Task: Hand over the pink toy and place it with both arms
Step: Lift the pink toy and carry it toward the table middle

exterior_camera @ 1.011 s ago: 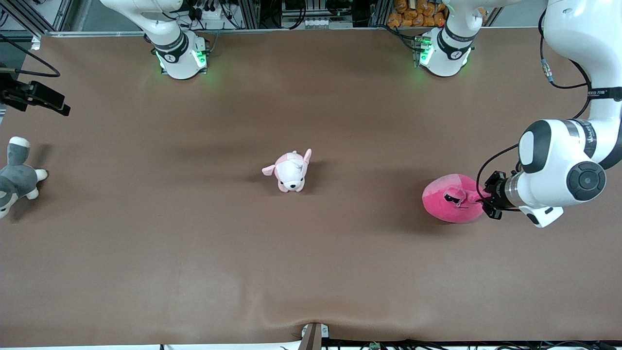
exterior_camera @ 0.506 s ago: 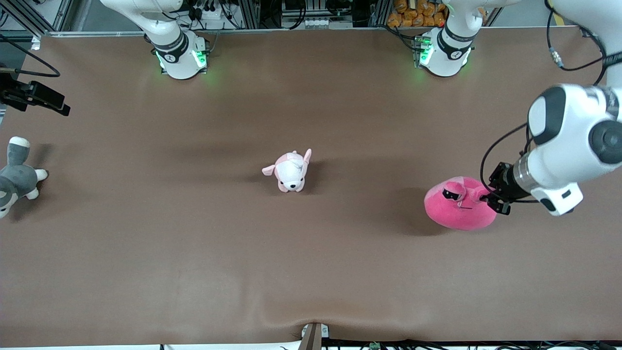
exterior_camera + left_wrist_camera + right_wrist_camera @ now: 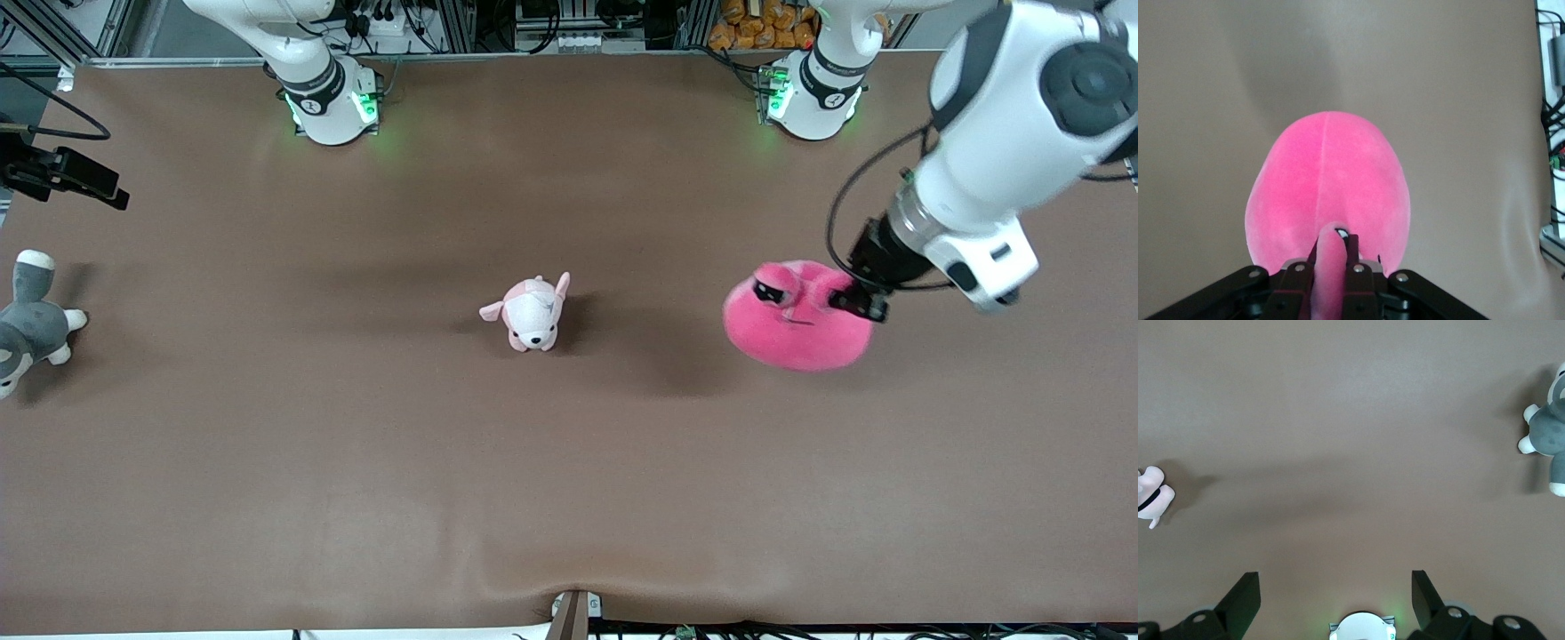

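Observation:
The pink toy (image 3: 796, 333) is a round hot-pink plush with black half-lidded eye patches. It hangs in the air over the table toward the left arm's end and casts a shadow on the brown cloth. My left gripper (image 3: 858, 302) is shut on one of its eye stalks. In the left wrist view the stalk is pinched in the left gripper (image 3: 1335, 240), and the toy's body (image 3: 1328, 180) hangs below. My right gripper (image 3: 1333, 577) waits high over the table by its own base. It is open with nothing between its fingers.
A small pale pink-and-white puppy plush (image 3: 532, 313) stands at the middle of the table. A grey-and-white plush animal (image 3: 27, 324) lies at the right arm's end. My black right gripper with its cable juts in over that same end.
The left arm has risen and swung toward the table's middle, lifting the pink toy off the cloth. The right arm and both small plush animals have not moved.

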### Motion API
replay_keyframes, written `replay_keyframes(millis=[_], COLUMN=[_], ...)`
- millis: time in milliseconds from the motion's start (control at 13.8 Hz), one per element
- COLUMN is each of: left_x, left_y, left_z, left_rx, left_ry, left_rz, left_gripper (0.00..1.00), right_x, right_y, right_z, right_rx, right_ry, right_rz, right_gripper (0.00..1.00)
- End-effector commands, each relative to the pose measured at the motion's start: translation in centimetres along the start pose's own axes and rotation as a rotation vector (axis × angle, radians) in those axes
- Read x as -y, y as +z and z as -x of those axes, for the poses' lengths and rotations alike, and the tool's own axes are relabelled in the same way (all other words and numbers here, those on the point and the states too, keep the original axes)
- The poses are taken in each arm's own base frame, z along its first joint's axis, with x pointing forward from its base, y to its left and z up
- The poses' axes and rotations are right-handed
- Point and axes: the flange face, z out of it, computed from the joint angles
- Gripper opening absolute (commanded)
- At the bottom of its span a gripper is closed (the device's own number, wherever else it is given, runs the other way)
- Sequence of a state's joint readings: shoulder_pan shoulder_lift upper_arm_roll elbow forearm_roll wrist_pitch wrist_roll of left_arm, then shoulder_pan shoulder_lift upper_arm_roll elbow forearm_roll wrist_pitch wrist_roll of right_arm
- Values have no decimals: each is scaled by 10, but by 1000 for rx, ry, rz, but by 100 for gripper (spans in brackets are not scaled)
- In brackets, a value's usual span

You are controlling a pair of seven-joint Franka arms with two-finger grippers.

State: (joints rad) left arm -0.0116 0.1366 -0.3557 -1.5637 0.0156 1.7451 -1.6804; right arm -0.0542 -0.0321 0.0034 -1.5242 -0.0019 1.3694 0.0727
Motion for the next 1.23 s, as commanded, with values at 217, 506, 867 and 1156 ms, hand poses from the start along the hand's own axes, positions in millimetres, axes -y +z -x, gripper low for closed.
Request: replay_keyframes(millis=[217, 506, 867, 1156], left_x=[14, 20, 22, 21], left_y=[-48, -55, -64, -40], left_z=[115, 194, 266, 317], left_rx=[67, 154, 294, 344], left_ry=[-58, -133, -234, -175], left_rz=[54, 107, 241, 242], left_gripper=[0, 0, 0, 0], right_x=[4, 2, 7, 7], right_y=[-6, -4, -5, -5], right_z=[0, 0, 1, 0], right_rx=[-5, 0, -2, -3], right_ry=[-2, 1, -8, -8], right_rz=[2, 2, 1, 1], right_gripper=[100, 100, 100, 100])
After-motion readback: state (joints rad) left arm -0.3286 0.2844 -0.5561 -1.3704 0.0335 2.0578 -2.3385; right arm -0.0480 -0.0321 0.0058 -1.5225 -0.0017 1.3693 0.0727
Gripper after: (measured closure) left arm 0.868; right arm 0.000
